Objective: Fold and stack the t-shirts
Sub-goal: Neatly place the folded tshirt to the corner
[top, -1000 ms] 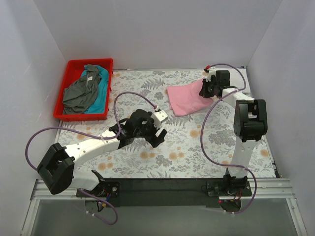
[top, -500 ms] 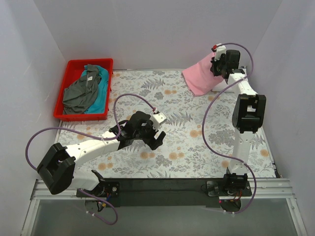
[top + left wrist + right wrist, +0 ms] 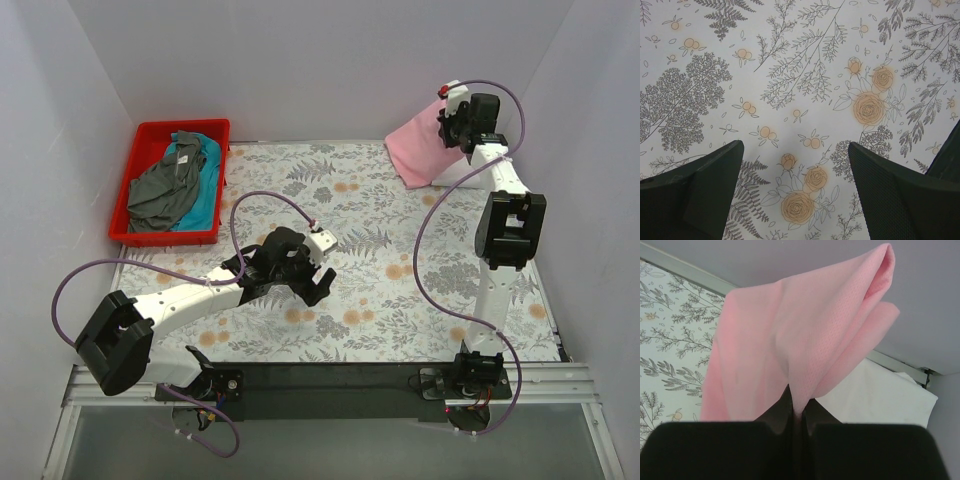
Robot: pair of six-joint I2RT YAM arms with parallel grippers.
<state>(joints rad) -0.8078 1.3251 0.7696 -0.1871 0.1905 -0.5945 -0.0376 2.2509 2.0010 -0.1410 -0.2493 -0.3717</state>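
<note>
hanging from the clenched right claw [image 3: 797,409], the pink t-shirt [image 3: 790,335] droops just above and left of the folded white t-shirt [image 3: 880,395], long axis vertical, nothing between. left claw [image 3: 794,150] released, well apart over counter [image 3: 380,300]. grey t-shirt [image 3: 165,185] and teal t-shirt [image 3: 205,195] sit far left of the white one, in the red bin [image 3: 150,128].

Bin [image 3: 165,237]: on the table [image 3: 400,310], far left.
Left t-shirt [image 3: 160,190]: in bin, partly over right t-shirt [image 3: 207,190].
Left tool [image 3: 322,282]: above table centre.
Right tool [image 3: 447,125]: far right corner, above table.
Hanging t-shirt [image 3: 415,152]: pinched in right tool.
Flat t-shirt [image 3: 465,176]: on table, far right corner, just right of hanging t-shirt.
</note>
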